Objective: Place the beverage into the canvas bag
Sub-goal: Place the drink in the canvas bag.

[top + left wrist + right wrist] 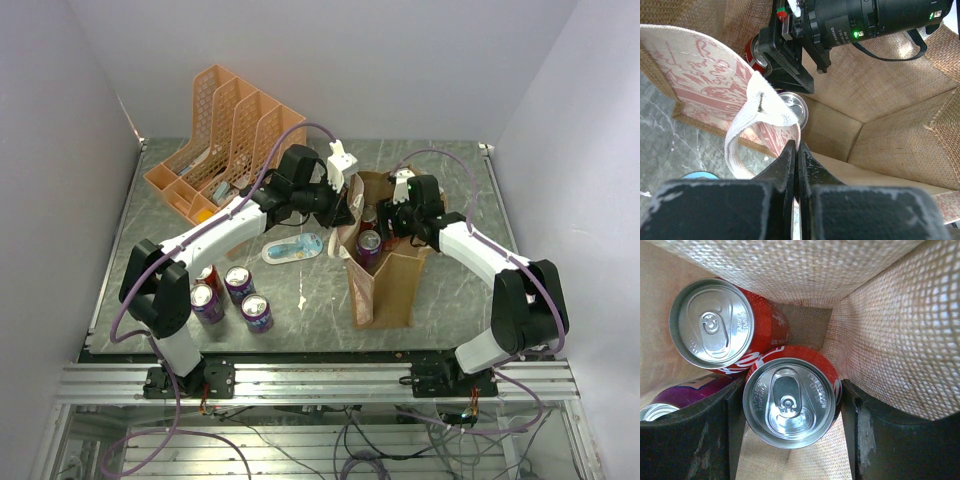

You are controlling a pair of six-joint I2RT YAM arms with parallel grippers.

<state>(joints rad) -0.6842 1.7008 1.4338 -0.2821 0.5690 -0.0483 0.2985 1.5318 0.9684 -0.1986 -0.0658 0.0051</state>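
The tan canvas bag (pixel 395 290) stands open at mid-table. My left gripper (pixel 345 205) is shut on the bag's rim by its white strap handle (pixel 765 107), with the fingertips (pixel 790 155) pressed together on the fabric. My right gripper (pixel 388 215) reaches down inside the bag (pixel 890 330) with a red can (pixel 790 402) between its fingers, which touch the can's sides. Another red can (pixel 712 322) and a purple can (pixel 670 397) stand beside it on the bag's floor. The left wrist view shows the right arm's wrist (pixel 840 25) inside the bag (pixel 880 100).
Several cans stand on the table at front left: purple ones (pixel 257 312) (pixel 239 284) (pixel 207 303) and a red one (pixel 208 277). An orange mesh file organiser (pixel 225 140) stands at the back left. A light blue flat item (pixel 293 248) lies left of the bag.
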